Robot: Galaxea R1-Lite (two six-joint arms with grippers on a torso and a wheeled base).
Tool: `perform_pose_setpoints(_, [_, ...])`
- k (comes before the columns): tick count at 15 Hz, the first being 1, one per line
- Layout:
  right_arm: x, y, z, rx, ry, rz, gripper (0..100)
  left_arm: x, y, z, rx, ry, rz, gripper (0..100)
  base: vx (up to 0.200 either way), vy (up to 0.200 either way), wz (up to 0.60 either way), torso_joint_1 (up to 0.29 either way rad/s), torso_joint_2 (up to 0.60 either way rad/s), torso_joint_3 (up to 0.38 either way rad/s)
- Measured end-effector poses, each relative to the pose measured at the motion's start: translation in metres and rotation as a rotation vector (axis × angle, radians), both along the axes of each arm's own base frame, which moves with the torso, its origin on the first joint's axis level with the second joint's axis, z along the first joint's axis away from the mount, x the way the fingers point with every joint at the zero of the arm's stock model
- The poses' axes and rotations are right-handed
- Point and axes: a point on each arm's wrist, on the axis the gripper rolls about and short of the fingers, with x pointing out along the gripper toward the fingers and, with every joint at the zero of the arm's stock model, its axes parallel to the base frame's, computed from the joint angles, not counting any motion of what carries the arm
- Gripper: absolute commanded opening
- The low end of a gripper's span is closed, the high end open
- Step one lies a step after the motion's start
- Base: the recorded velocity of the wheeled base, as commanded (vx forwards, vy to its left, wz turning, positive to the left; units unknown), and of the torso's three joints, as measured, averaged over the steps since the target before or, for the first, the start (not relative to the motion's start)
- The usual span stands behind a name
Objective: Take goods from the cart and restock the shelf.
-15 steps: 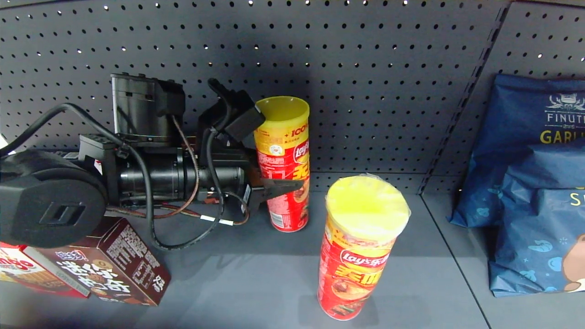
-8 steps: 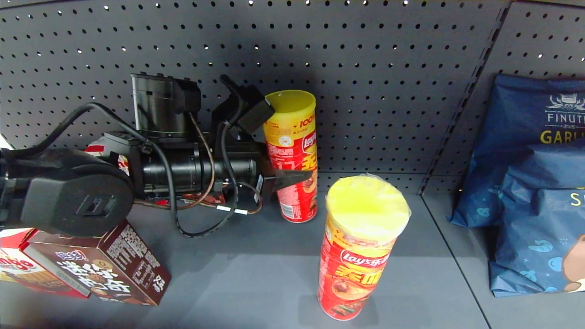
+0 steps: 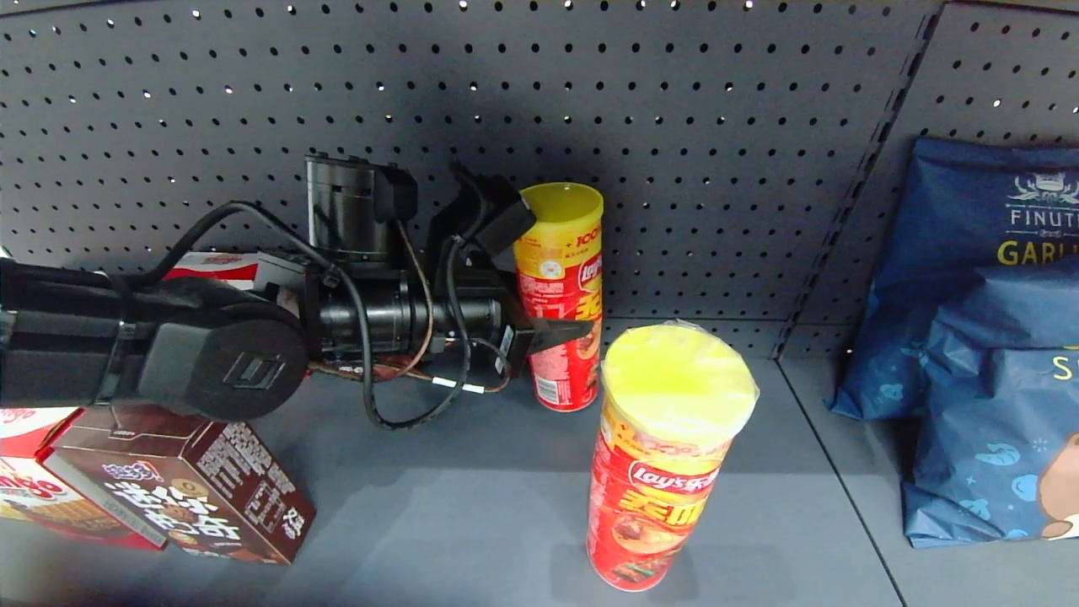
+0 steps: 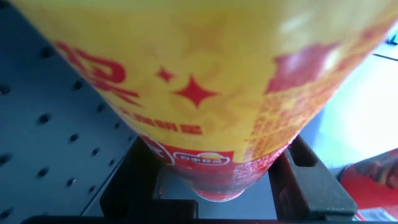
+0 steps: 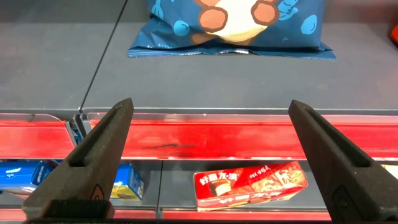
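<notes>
My left gripper (image 3: 566, 327) is shut on a red and yellow chips can (image 3: 560, 278), held upright at the back of the grey shelf (image 3: 472, 506), close to the pegboard wall. Whether its base touches the shelf I cannot tell. From the left wrist, the can (image 4: 205, 74) sits between the two dark fingers (image 4: 311, 186). A second chips can (image 3: 662, 455) with a yellow lid stands in front and to the right, apart from the held one. My right gripper (image 5: 211, 162) is open with nothing in it, in front of a shelf's red rail (image 5: 205, 140).
Blue snack bags (image 3: 986, 337) fill the shelf bay on the right. A brown box (image 3: 185, 489) and a red box (image 3: 25, 497) lie at the front left under my left arm. The right wrist view has a blue bag (image 5: 233, 25) above the rail and a red box (image 5: 249, 183) below it.
My left arm has carried the chips can to the right and farther back toward the pegboard. The front can and the bags have stayed put.
</notes>
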Motion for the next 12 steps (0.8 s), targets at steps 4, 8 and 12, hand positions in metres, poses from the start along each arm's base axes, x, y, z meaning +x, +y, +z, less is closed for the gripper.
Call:
perform_pose_setpoints(4, [0.000, 0.000, 0.000, 0.000, 0.000, 0.000, 100, 0.008, -0.014, -0.007, 0.005, 0.010, -0.020, 100, 0.000, 0.000, 0.00, 0.000, 0.00, 0.000])
perform_pose_setpoints(8, [0.000, 0.000, 0.000, 0.000, 0.000, 0.000, 100, 0.010, -0.021, -0.014, 0.012, 0.022, -0.032, 100, 0.000, 0.000, 0.00, 0.000, 0.00, 0.000])
perform_pose_setpoints(12, [0.000, 0.000, 0.000, 0.000, 0.000, 0.000, 100, 0.008, -0.018, -0.018, 0.022, 0.038, -0.024, 100, 0.000, 0.000, 0.00, 0.000, 0.00, 0.000])
